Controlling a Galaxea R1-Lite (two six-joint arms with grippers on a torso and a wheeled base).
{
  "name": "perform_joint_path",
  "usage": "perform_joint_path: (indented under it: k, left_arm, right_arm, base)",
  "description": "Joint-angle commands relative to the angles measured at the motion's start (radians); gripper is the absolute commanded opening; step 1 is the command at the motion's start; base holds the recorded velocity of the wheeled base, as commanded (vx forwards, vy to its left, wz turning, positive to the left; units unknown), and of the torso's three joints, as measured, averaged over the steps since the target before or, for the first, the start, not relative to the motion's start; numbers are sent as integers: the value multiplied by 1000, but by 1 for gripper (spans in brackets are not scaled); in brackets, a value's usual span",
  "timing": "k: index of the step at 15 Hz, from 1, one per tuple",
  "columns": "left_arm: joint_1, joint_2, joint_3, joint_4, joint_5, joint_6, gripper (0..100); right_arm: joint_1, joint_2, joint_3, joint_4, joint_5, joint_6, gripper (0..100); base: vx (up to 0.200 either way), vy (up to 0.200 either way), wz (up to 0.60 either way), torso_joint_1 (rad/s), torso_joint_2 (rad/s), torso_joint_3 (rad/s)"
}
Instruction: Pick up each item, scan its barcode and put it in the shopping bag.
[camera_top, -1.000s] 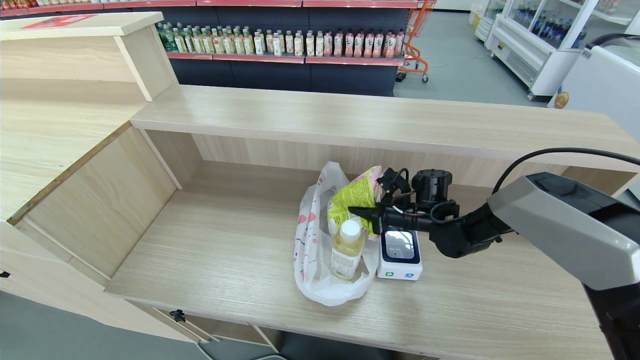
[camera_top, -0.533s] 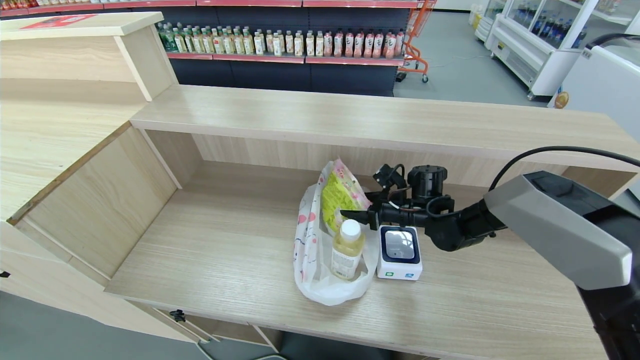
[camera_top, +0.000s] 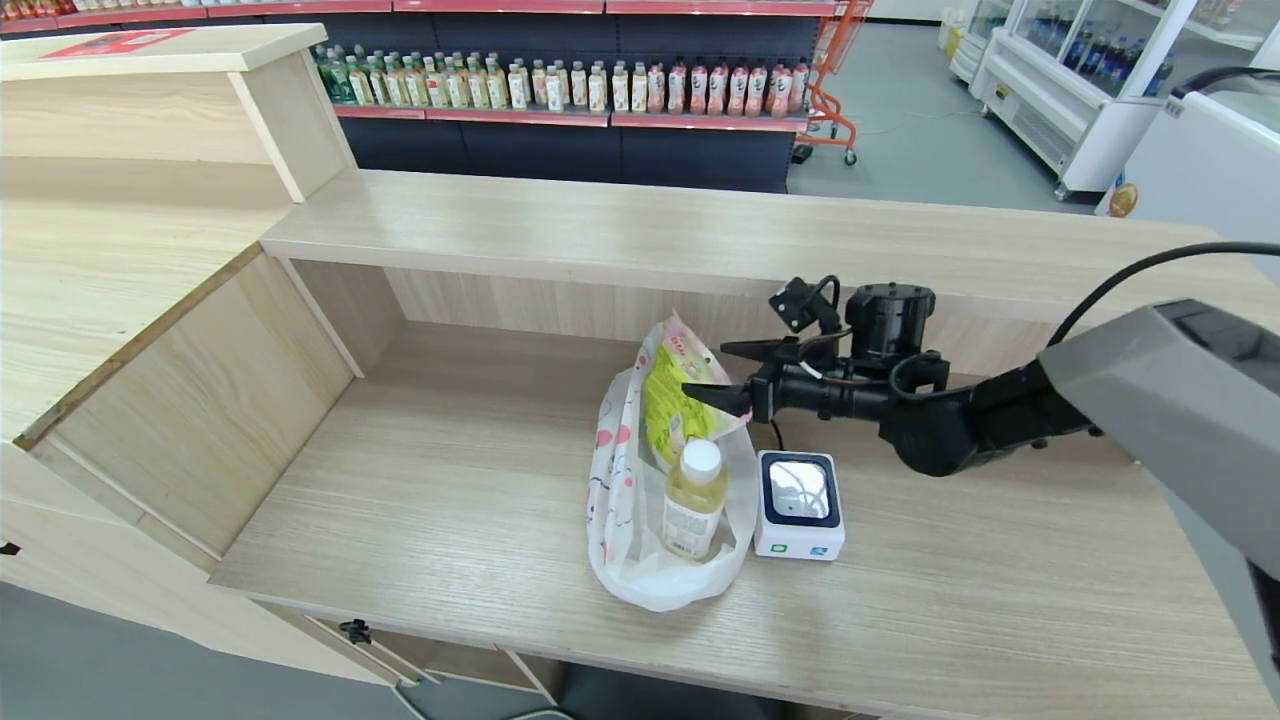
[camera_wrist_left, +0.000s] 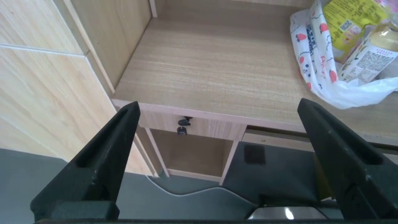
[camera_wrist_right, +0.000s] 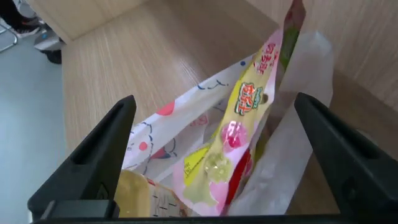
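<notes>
While the left gripper (camera_wrist_left: 217, 106) hangs wide and empty off the near-left of the bench (camera_top: 430, 480), the bag (camera_top: 615, 480) holds snack pack (camera_top: 675, 395) and bottle (camera_top: 695, 495), both upright. Scanner (camera_top: 798, 505) sits just right of the bag. Right gripper (camera_top: 708, 370) is wide and empty beside the pack's top. Best to lift it straight clear without snagging the bag rim.

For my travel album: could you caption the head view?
Open right gripper beside a shopping bag containing snack packet and bottle; scanner alongside.
</notes>
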Motion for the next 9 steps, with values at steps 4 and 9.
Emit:
perform_joint_path:
  k: [4, 9]
  left_arm:
    - [1, 0, 0, 0, 0, 0, 100]
    - [-1, 0, 0, 0, 0, 0, 100]
  right_arm:
    - [-103, -553, 508, 3, -51, 38, 100]
    - [-255, -1011, 806, 306, -368, 26, 100]
  base:
    - [0, 0, 0, 0, 0, 0]
    - [0, 0, 0, 0, 0, 0]
